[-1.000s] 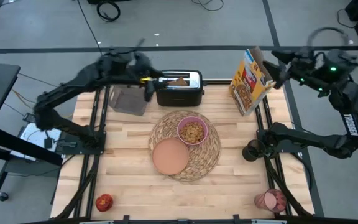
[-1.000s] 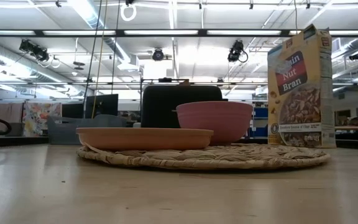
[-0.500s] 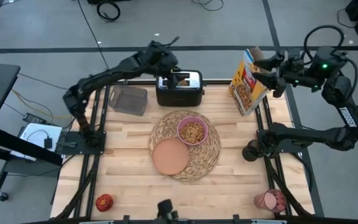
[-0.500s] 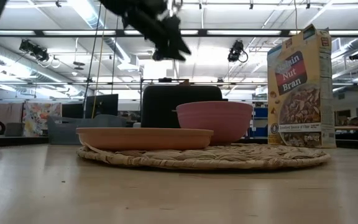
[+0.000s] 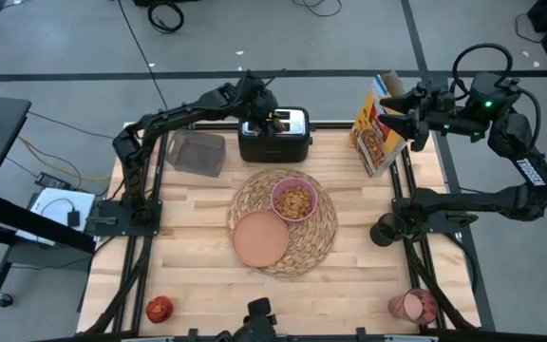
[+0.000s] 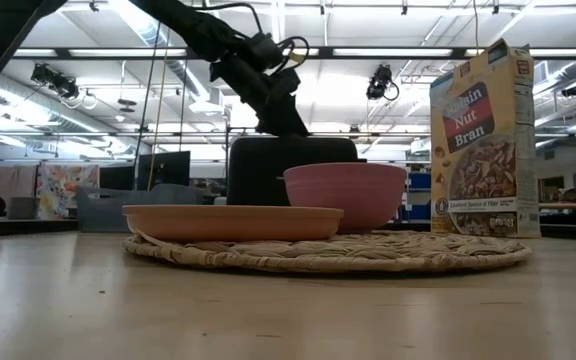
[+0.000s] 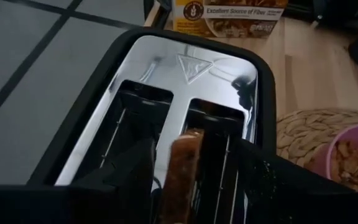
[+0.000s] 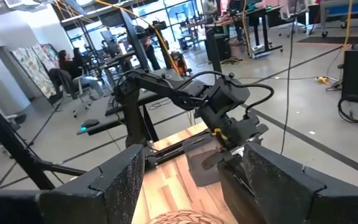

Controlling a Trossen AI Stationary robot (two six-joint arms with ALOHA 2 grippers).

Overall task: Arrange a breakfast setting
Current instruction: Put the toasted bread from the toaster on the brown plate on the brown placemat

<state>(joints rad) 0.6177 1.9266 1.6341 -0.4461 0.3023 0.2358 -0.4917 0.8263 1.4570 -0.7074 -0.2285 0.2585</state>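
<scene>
The left gripper (image 7: 188, 177), having swung in over the black-and-silver toaster (image 5: 273, 134) at twelve o'clock, is straddling the browned toast slice (image 7: 184, 168) in its slot, fingers apart; extraction looks imminent. The right gripper (image 5: 394, 105), jaws apart, has stopped narrowing.

Round woven placemat (image 6: 328, 254) on the tabletop (image 6: 268, 320), salmon plate (image 6: 233, 221) and pink bowl (image 6: 346, 195) on it, black toaster (image 6: 268, 160) behind, dark arm (image 6: 238, 60) reaching down onto it, cereal box (image 6: 486, 140) standing at far edge.
</scene>
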